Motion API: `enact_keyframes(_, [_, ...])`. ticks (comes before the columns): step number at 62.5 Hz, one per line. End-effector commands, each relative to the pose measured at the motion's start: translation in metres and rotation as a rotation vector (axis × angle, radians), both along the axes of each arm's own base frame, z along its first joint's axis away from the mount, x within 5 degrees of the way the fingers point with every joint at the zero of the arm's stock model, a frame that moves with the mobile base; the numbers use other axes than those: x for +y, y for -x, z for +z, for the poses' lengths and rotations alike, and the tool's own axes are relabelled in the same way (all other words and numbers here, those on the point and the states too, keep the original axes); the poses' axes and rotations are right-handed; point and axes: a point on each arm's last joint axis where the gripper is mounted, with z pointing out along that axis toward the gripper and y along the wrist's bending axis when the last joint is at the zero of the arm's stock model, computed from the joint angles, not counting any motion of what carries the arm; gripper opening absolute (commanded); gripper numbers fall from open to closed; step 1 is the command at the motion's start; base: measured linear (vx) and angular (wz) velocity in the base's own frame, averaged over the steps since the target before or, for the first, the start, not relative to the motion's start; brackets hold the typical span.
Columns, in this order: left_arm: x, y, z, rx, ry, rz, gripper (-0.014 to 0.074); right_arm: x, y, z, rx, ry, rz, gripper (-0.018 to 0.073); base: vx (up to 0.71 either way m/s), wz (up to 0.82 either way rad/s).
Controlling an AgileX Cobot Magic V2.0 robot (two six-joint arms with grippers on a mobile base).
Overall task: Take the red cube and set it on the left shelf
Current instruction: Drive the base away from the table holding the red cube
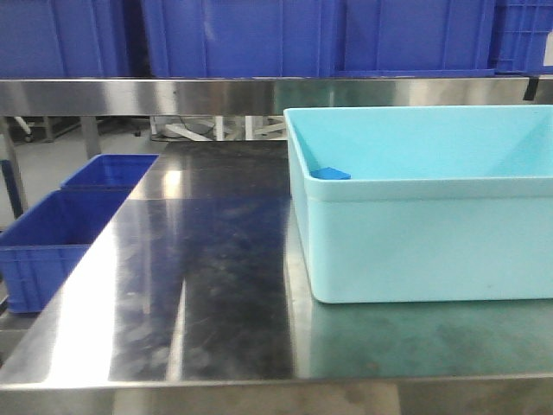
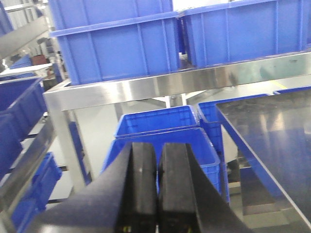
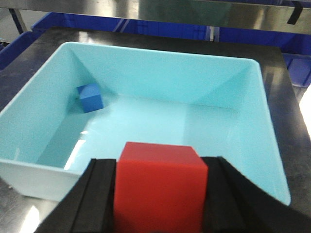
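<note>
In the right wrist view the red cube [image 3: 158,187] sits between the black fingers of my right gripper [image 3: 159,165], which is shut on it. It hangs above the near side of a light cyan tub [image 3: 29,174]. My left gripper [image 2: 158,148] is shut with nothing in it, its pads pressed together, off the table's left side above blue crates [image 2: 160,131]. A steel shelf [image 1: 173,93] runs behind the table; its left part [image 2: 146,87] carries blue crates. Neither gripper nor the cube shows in the front view.
A small blue block [image 3: 91,97] lies in the cyan tub's far left corner [image 1: 330,174]. The tub [image 1: 415,251] stands on the right of the steel table [image 1: 199,285]. Open blue crates [image 1: 52,242] sit low at the table's left. Large blue crates [image 1: 242,35] line the shelf.
</note>
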Motion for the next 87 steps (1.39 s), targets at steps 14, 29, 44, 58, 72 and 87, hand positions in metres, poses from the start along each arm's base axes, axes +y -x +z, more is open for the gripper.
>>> enact_keyframes(14, [-0.0002, -0.0009, 0.0004, -0.062, 0.005, -0.004, 0.0106, 0.0000, -0.0017, 0.0170, -0.111, -0.011, -0.001, 0.0056, -0.13, 0.28])
enact_keyframes(29, [-0.0002, -0.0009, 0.0004, -0.062, 0.005, -0.004, 0.0106, 0.0000, -0.0017, 0.0170, -0.111, -0.011, -0.001, 0.0056, -0.18, 0.36])
enact_keyframes(44, [-0.0002, -0.0009, 0.0004, -0.062, 0.005, -0.004, 0.0106, 0.0000, -0.0017, 0.0170, -0.111, -0.011, -0.001, 0.0056, -0.21, 0.28])
enact_keyframes(58, [-0.0002, -0.0009, 0.0004, -0.062, 0.005, -0.004, 0.0106, 0.0000, -0.0017, 0.0170, -0.111, -0.011, -0.001, 0.0056, -0.22, 0.39])
enact_keyframes(72, [-0.0002, -0.0009, 0.0004, -0.062, 0.005, -0.004, 0.0106, 0.0000, -0.0017, 0.0170, -0.111, -0.011, -0.001, 0.0056, -0.23, 0.39])
enact_keyframes(87, [-0.0002, -0.0009, 0.0004, -0.062, 0.005, -0.004, 0.0106, 0.0000, -0.0017, 0.0170, -0.111, -0.011, -0.001, 0.0056, -0.22, 0.39])
